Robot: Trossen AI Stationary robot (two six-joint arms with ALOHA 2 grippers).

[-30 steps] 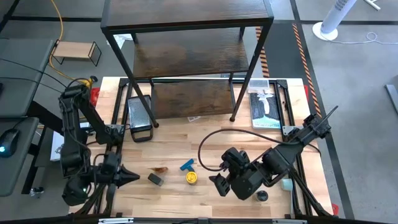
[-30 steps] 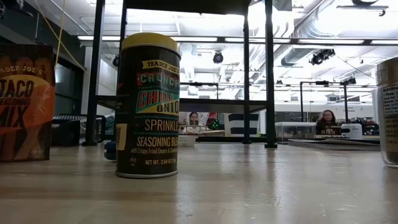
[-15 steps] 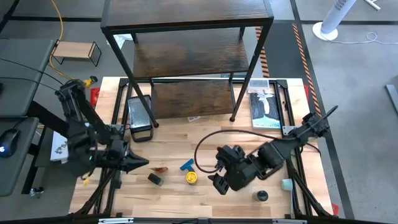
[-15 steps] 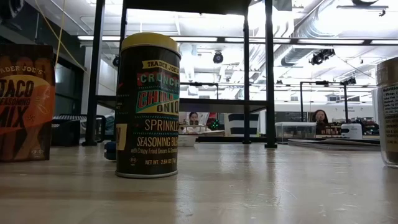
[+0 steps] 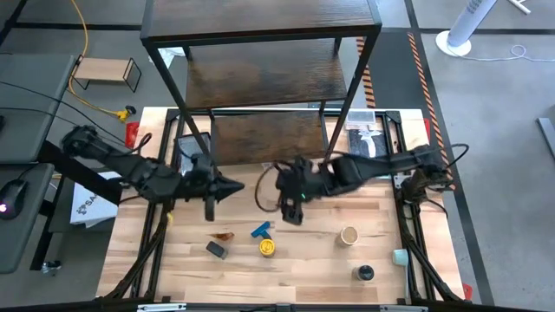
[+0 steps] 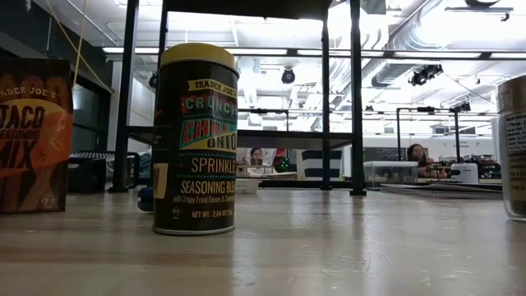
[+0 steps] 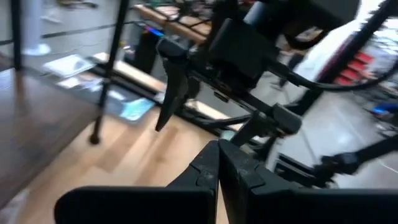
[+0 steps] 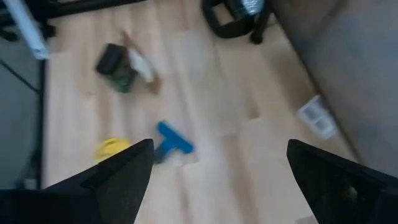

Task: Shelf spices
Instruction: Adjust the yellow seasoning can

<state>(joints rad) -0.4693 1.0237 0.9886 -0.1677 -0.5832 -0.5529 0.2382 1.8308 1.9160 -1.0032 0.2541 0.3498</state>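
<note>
Right now the right gripper (image 5: 286, 192) stands spread wide with nothing between its fingers, hanging over bare table (image 5: 390, 227) just in front of the shelf (image 5: 269, 134), while the left gripper (image 5: 234, 185) is pinched shut on nothing and points straight at it from close by. That closeness is the first hazard, I judge: the shut tips and the spread fingers face each other with little room, so a reach by either arm could make them clash. Below and ahead of the right jaws lie the yellow-lidded jar (image 8: 112, 148), the blue T-shaped piece (image 8: 171, 140), the small dark grey box (image 8: 111, 59) and the reddish-brown packet (image 8: 142, 67), bunched together; wide fingers coming down for the jar may nudge the blue piece or tip the jar over. Off to the other side of those jaws stand the tan-lidded jar (image 5: 349, 235) and, farther off, the black-lidded jar (image 5: 365, 273). None of the spices is on the shelf yet.
</note>
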